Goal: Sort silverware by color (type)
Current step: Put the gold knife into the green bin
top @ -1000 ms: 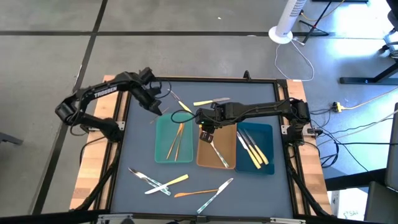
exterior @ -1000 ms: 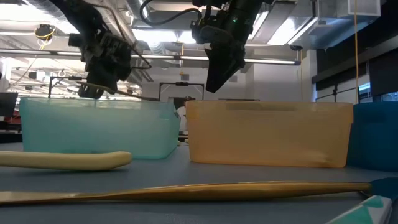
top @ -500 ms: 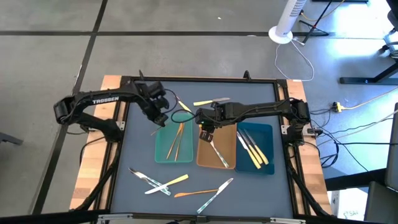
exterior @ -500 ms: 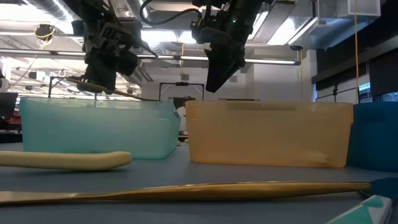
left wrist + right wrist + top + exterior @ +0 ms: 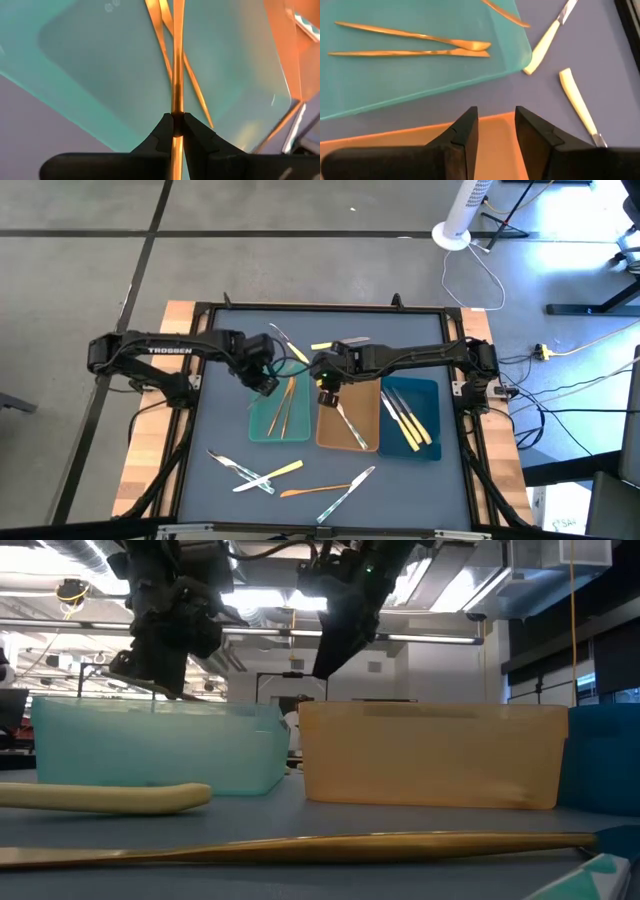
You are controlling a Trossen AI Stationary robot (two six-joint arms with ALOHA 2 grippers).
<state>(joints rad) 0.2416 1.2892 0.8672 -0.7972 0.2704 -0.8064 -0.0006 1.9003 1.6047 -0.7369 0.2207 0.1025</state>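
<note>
My left gripper is shut on a slim gold utensil above the far left part of the teal tray. Two gold utensils lie flat in that tray. My right gripper hangs open over the far left corner of the tan tray, with nothing between its fingers. A silver utensil lies in the tan tray. Yellow-handled utensils lie in the dark-blue tray. My left gripper pinches the gold utensil's thin shaft between its two fingertips. The fingers come slanting down from the table's left and lie across the shaft. The utensil is lifted clear and about level, with its free end sticking out below the gripper.
Loose silverware lies near the table's front edge: silver and yellow-handled pieces and a gold piece with its tip at a silver one. More pieces lie on the table beyond the trays. The three trays stand side by side at mid-table.
My left gripper has swung nearer and a little toward the table's right, from beyond the teal tray's far left corner to over the tray. It turned as it went and kept the gold utensil shut in its fingers. My right gripper has tipped slightly in place.
</note>
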